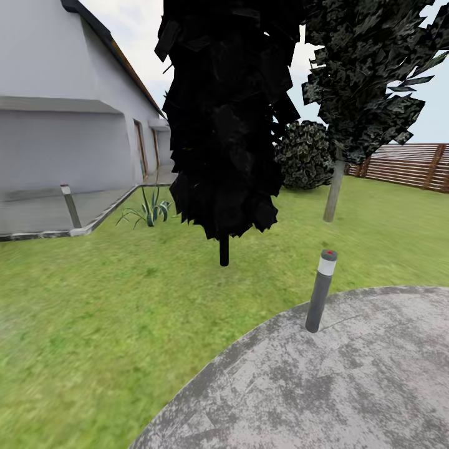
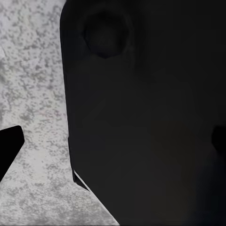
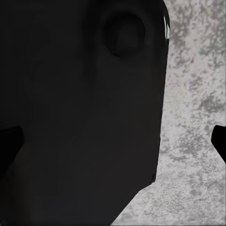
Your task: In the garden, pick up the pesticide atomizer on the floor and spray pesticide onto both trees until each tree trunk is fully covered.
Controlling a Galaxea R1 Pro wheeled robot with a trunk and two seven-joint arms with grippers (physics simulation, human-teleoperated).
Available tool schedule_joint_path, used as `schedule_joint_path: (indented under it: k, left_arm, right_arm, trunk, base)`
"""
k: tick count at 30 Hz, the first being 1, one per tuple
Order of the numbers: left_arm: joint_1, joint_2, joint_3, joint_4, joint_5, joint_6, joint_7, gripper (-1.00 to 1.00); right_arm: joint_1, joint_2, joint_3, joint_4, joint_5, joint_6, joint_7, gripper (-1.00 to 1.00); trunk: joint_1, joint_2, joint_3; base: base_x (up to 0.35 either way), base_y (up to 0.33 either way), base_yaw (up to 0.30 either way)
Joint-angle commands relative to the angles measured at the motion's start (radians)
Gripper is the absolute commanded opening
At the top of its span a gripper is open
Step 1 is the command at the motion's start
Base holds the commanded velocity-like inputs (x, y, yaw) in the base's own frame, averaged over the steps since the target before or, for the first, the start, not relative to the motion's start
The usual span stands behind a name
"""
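No readable brand, label or writing anywhere; the only marking is a small red dot on the cap of the grey bollard lamp (image 1: 320, 290), which stands tilted slightly at the edge of a round grey mottled paving slab (image 1: 349, 386). Head view looks across the green lawn (image 1: 93, 312). Dead centre is a dark columnar tree (image 1: 224, 112) with a thin black stem, and to its right a second dark-leaved tree (image 1: 365, 75) on a thin pale grey stem (image 1: 333, 190). A round dark bush (image 1: 304, 154) sits behind between them. The white house (image 1: 62, 118) fills the left, with a second bollard lamp (image 1: 70, 206) on its paved terrace and a spiky striped-leaf plant (image 1: 148, 211) just beside the terrace corner. Brown slat fence (image 1: 405, 163) runs at the far right. Left wrist view: large dark robot body part (image 2: 141, 117) covers most of the frame over mottled grey paving (image 2: 33, 94), a black fingertip (image 2: 9, 146) at the edge; cannot tell if the left gripper is open or closed. Right wrist view: same dark body part (image 3: 80, 117) over grey paving (image 3: 193, 117), black fingertips (image 3: 219, 141) at both edges; the right gripper's state cannot be told.
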Motion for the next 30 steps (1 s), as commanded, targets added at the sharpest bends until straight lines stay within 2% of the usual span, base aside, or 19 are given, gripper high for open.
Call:
schedule_joint_path:
  k: [1,7,12,15,22,28,29,30]
  left_arm:
    - [0.0,-0.002,0.005,-0.005,0.006,-0.006,-0.001,1.0]
    - [0.001,-0.002,0.002,-0.005,0.003,-0.011,-0.002,1.0]
    - [0.001,0.0,-0.002,-0.012,0.002,-0.012,0.0,1.0]
    - [0.001,0.007,-0.004,-0.029,0.0,-0.012,0.0,1.0]
    - [-0.004,0.022,-0.004,-0.068,-0.004,-0.037,0.001,1.0]
    - [-0.038,0.053,0.0,-0.102,0.001,-0.071,0.012,1.0]
    - [-0.116,0.059,0.001,-0.183,0.001,-0.239,0.012,1.0]
    - [-0.127,0.06,0.001,-0.183,0.001,-0.243,0.013,1.0]
  right_arm:
    - [-0.002,0.006,0.001,-0.006,0.002,-0.002,-0.004,1.0]
    - [-0.003,0.036,0.007,-0.032,0.003,-0.002,-0.005,1.0]
    - [-0.003,0.037,0.005,-0.045,0.002,-0.016,-0.005,1.0]
    - [-0.003,0.029,0.004,-0.062,0.004,-0.033,-0.005,1.0]
    - [-0.003,-0.006,0.002,-0.102,0.003,-0.072,-0.006,1.0]
    - [-0.014,-0.03,-0.001,-0.136,0.003,-0.106,-0.006,1.0]
    - [-0.026,-0.032,-0.001,-0.442,0.003,-0.193,-0.006,1.0]
    - [-0.031,-0.033,-0.001,-0.45,0.003,-0.193,-0.006,1.0]
  trunk:
    - [0.0,0.0,0.0]
    - [0.0,0.0,0.0]
    - [0.0,0.0,0.0]
    - [0.0,0.0,0.0]
    - [0.0,0.0,0.0]
    - [0.0,0.0,0.0]
    - [0.0,0.0,0.0]
    - [0.0,0.0,0.0]
  base:
    - [0.0,0.0,0.0]
    - [0.0,0.0,0.0]
    - [0.0,0.0,0.0]
    - [0.0,0.0,0.0]
    - [0.0,0.0,0.0]
    - [0.0,0.0,0.0]
    - [0.0,0.0,0.0]
    - [0.0,0.0,0.0]
